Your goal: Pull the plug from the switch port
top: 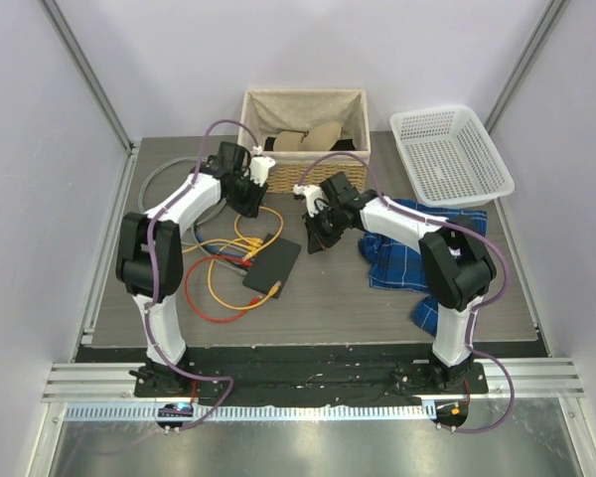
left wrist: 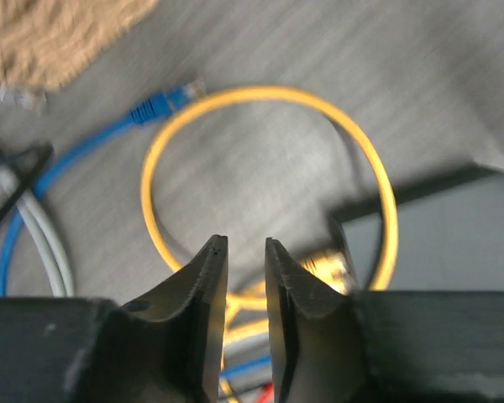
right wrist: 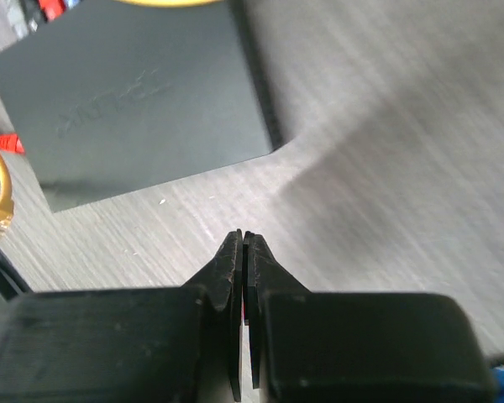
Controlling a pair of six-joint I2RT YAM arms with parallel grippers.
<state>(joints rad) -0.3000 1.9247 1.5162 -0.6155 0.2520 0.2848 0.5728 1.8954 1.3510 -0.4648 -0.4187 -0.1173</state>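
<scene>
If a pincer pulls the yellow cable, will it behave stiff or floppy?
The yellow cable lies in loose loops, so it is probably floppy and would straighten before going taut. Its round jacket looks smooth, so a light grip might slip.

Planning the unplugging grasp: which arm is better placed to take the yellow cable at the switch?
Probably left. The left gripper has its jaws parted over the yellow cable, beside the switch. The right gripper is shut over bare table.
</scene>
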